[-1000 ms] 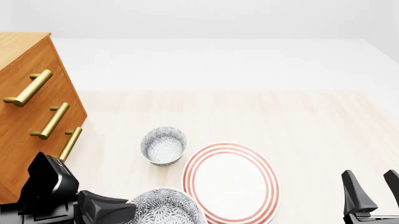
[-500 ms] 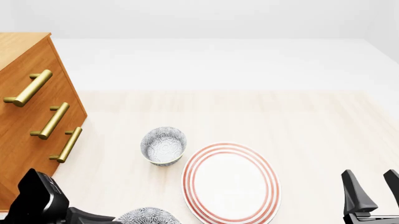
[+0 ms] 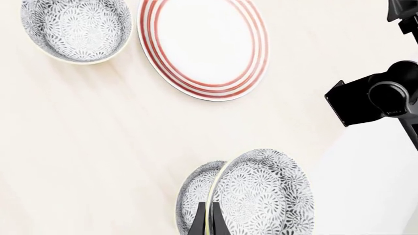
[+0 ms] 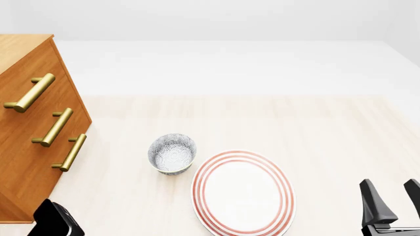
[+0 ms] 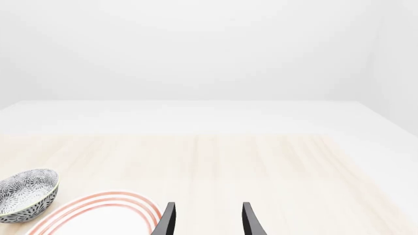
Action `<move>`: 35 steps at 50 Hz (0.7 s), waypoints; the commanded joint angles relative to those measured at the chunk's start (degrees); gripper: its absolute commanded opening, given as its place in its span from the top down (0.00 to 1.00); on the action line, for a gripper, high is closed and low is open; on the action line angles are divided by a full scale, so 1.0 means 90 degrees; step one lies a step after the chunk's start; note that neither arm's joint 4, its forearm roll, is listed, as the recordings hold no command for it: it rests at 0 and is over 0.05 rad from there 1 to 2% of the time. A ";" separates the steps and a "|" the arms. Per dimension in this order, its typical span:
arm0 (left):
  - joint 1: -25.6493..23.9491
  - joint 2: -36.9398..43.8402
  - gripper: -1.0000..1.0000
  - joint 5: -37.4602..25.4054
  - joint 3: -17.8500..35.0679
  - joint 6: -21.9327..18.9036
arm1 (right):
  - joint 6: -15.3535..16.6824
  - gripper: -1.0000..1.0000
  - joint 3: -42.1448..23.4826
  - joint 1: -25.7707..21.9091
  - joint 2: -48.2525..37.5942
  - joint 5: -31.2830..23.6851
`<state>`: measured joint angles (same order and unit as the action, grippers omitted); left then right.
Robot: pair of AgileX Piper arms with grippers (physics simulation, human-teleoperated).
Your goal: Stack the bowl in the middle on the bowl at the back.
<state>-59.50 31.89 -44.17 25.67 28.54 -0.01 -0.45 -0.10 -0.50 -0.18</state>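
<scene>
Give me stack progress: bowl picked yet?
Picked: the left hand is pinched on the rim of the bowl in the middle, held off the table. Left to do: carry and set it into the bowl at the back, which holds nothing. The right hand is open and idle.

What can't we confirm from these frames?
- Front view: the held bowl is out of frame below; only the left arm's corner shows.
- Left wrist view: left gripper finger bases cut off by the edge.
- Right gripper: bases cut off in its wrist view.
- Back bowl: underside hidden.
</scene>
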 commanded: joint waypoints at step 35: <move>0.0014 0.0297 0.00 0.0840 -0.1027 -0.0019 | -0.0037 0.00 -0.0006 0.0008 -0.0040 0.0019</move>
<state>-59.56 34.51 -36.72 16.81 28.31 -0.32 -0.47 -0.01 -0.49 -0.32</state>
